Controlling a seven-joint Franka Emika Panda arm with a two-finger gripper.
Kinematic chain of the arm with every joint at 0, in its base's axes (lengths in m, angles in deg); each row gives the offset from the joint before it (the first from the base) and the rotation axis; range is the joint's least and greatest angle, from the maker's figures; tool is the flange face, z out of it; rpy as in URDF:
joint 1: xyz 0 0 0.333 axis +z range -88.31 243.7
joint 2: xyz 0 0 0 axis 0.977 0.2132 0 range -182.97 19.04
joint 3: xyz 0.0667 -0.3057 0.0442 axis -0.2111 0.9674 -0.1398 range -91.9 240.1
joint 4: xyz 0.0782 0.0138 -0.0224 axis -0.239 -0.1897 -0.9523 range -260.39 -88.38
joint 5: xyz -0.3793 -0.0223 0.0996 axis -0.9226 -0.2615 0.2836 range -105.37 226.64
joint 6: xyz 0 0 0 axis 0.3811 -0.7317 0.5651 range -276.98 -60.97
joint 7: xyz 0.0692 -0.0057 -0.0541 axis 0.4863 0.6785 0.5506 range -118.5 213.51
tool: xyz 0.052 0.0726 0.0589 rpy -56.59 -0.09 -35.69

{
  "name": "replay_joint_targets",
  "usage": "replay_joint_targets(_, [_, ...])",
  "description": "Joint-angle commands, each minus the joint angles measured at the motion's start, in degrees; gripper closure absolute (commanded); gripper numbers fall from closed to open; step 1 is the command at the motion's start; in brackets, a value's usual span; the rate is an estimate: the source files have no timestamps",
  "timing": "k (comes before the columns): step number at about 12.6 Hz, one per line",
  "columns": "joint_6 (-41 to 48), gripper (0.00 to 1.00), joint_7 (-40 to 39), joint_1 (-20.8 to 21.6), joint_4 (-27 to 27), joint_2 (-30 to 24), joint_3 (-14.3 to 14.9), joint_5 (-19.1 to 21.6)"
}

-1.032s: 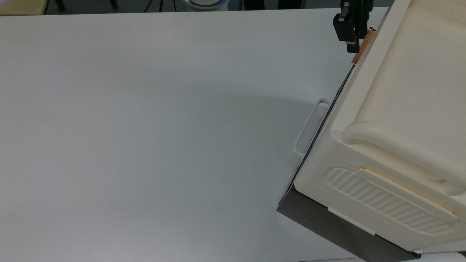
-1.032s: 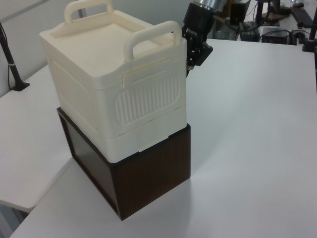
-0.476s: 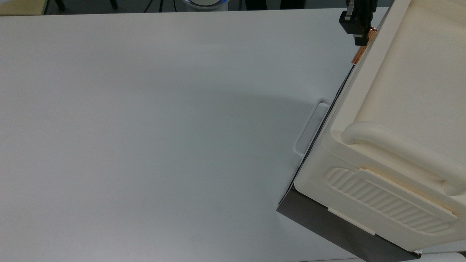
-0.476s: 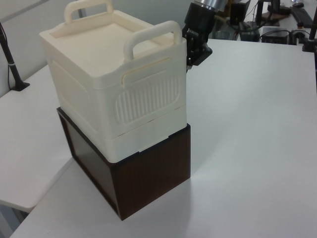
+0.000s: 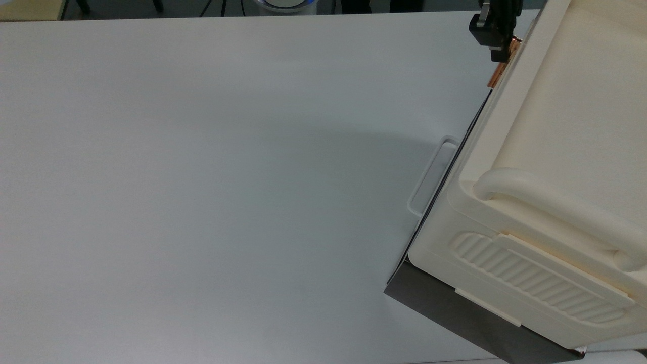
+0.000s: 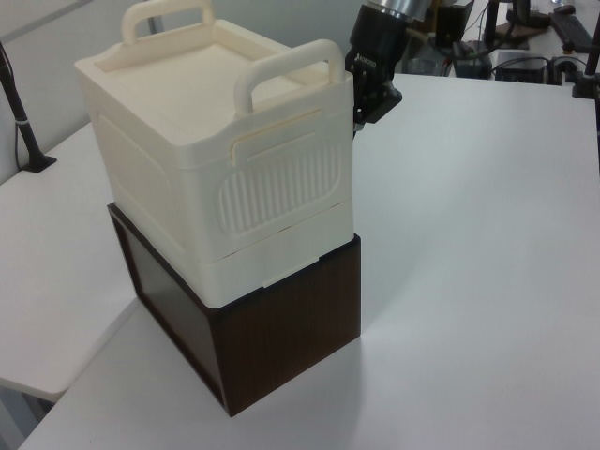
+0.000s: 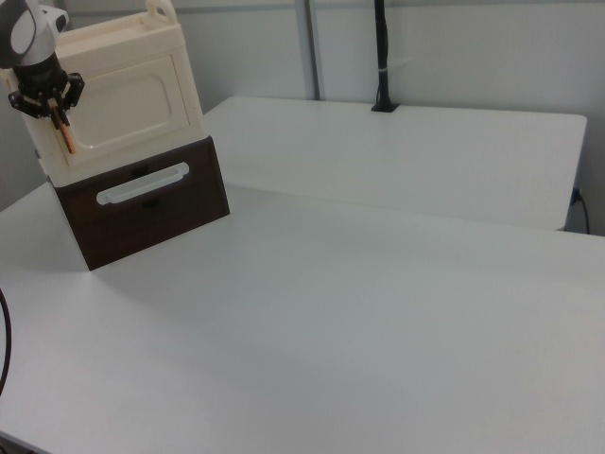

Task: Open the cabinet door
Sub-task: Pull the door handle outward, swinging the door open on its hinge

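Note:
The cream cabinet (image 5: 566, 126) stands on a dark brown base (image 6: 281, 337) at the top view's right. In the right view its cabinet door (image 7: 128, 104) faces the table and lies flush with the cabinet front. A copper bar handle (image 7: 66, 137) runs along the door's left end; the handle (image 5: 498, 76) also shows in the top view. My gripper (image 5: 500, 43) is at the handle's upper end, right against it. The gripper (image 7: 52, 106) overlaps the top of the bar in the right view. In the left view the gripper (image 6: 368, 98) is behind the cabinet's (image 6: 206, 141) far corner.
A white loop handle (image 5: 432, 177) sticks out from the dark base's drawer front (image 7: 151, 203) below the door. The white table (image 5: 202, 177) stretches wide to the top view's left. A black pole (image 7: 381, 57) stands at the back in the right view.
Over the last second the gripper moved up and toward the cabinet in the top view, onto the handle's upper end. The door has not moved.

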Motion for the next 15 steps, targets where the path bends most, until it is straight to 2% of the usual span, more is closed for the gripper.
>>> replay_joint_targets(1, [6.7,0.95,0.85,-0.5,-0.98,-3.2,0.21,-0.81])
replay_joint_targets(3, [10.03,0.93,0.85,-1.81,-1.16,-3.99,0.83,-0.81])
replay_joint_targets(4, [12.23,0.7,0.94,-3.13,-1.25,-4.69,0.92,-0.81])
replay_joint_targets(5, [15.12,0.51,1.72,-4.8,-1.16,-5.65,1.01,-0.81])
replay_joint_targets(7, [19.44,0.38,2.52,-7.79,-0.46,-7.5,1.09,-0.81])
replay_joint_targets(9, [19.28,0.37,2.61,-9.73,-0.02,-9.09,1.09,-0.12])
replay_joint_targets(12, [19.02,0.37,4.01,-9.38,2.88,-9.09,0.66,1.55])
replay_joint_targets(15, [13.42,0.37,6.74,-5.88,3.94,-8.65,0.13,2.78])
